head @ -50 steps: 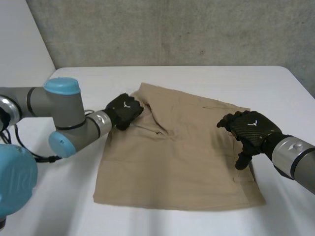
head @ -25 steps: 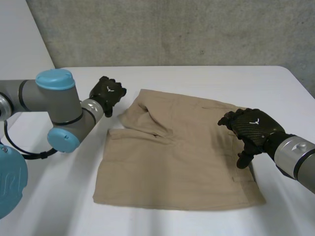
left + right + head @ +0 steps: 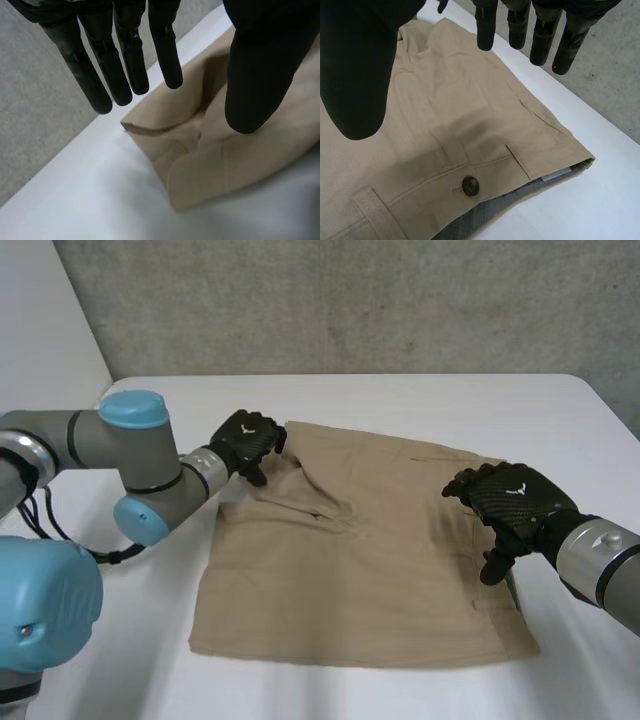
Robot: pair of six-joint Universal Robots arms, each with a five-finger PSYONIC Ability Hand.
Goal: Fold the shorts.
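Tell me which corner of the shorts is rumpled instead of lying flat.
The far corner of the shorts at the left hand: it is bunched into folds, while the two near corners lie flat.

my left hand (image 3: 250, 443) is at the far left corner of the beige shorts (image 3: 370, 570); my right hand (image 3: 512, 502) is over their right edge.

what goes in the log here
shorts: corner folded over | left robot hand: open at that corner | right robot hand: open over waistband
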